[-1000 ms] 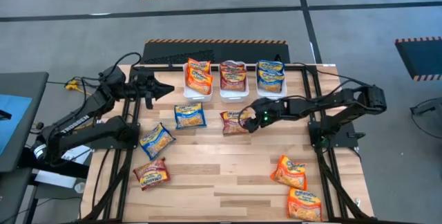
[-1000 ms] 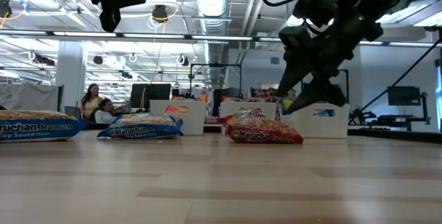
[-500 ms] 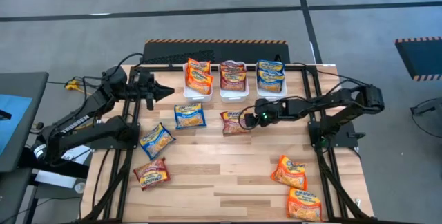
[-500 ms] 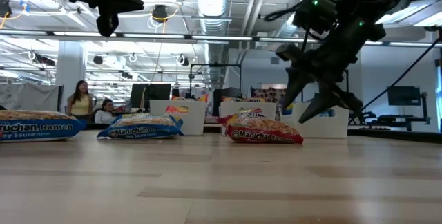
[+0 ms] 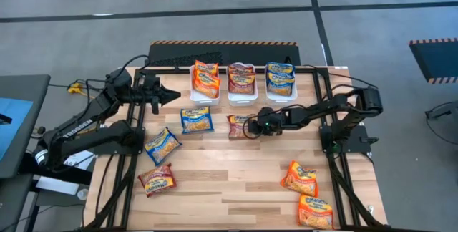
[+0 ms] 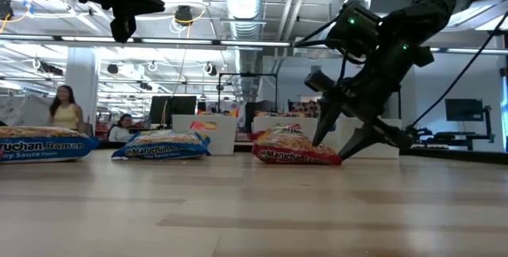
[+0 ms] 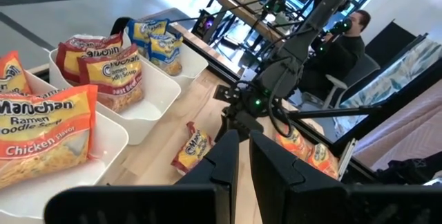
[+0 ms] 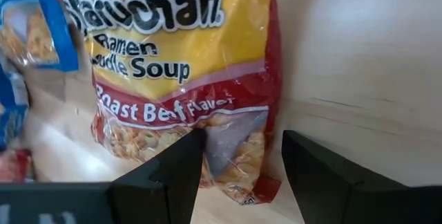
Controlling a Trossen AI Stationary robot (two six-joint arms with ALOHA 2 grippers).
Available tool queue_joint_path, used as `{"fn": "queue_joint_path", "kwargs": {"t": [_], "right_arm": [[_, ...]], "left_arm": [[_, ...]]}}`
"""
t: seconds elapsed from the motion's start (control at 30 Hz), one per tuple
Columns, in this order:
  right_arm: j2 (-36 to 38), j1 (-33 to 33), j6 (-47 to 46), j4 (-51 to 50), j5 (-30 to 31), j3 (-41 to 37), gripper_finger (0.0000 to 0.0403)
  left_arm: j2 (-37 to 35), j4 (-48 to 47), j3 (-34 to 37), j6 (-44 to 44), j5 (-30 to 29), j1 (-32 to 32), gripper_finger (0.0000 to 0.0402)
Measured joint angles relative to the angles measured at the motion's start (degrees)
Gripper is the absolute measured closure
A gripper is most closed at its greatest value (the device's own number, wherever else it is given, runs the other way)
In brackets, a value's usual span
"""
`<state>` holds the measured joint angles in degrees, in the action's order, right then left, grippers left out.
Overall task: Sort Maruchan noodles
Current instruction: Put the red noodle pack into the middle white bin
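Note:
A dark red Maruchan noodles packet [image 5: 240, 126] lies flat on the table in front of the bins. My right gripper [image 5: 253, 127] slants down at its right end, open. One finger [image 8: 173, 172] is over the packet and the other [image 8: 324, 179] over bare wood, with the packet's edge [image 8: 271, 148] between them. My left gripper [image 5: 172, 94] is raised at the far left, shut and empty. More packets lie loose: two blue [image 5: 196, 119], one red [image 5: 156, 180] and two orange [image 5: 300, 177]. My right gripper's open fingers stand low on either side of the red packet's right-hand edge [image 6: 329, 152], slanting down from the table's right. Whether a fingertip touches the packet I cannot tell. The packet lies flat on the table.
Three white bins stand in a row at the far edge, holding orange [image 5: 205, 80], red [image 5: 241, 79] and blue [image 5: 280, 79] packets. Black frame rails [image 5: 320, 110] run along both table sides. Bare wood lies in the middle and near part. A person [image 6: 63, 114] is in the room behind.
My right gripper has come down and moved a little toward the table's left, onto the red packet's right end, rolling its wrist as it sank. Its fingers have stayed open. The packet lies where it was.

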<state>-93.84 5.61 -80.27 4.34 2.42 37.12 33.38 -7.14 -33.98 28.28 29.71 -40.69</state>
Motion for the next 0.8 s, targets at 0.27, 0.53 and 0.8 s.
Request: {"fn": "queue_joint_path", "kwargs": {"t": [0.27,0.53,0.8], "right_arm": [[-0.2,0.0,-3.5,-1.7,3.5,-0.1,0.0251],[-0.2,-0.7,-1.3,-1.5,3.5,-0.1,0.0385],[0.9,-2.3,3.6,-1.3,3.5,0.5,0.0388]], "left_arm": [[0.0,0.0,0.0,0.7,0.0,0.0,0.0379],[0.0,0.0,0.0,0.7,0.0,0.0,0.0379],[0.0,0.1,0.0,0.7,0.0,0.0,0.0379]]}}
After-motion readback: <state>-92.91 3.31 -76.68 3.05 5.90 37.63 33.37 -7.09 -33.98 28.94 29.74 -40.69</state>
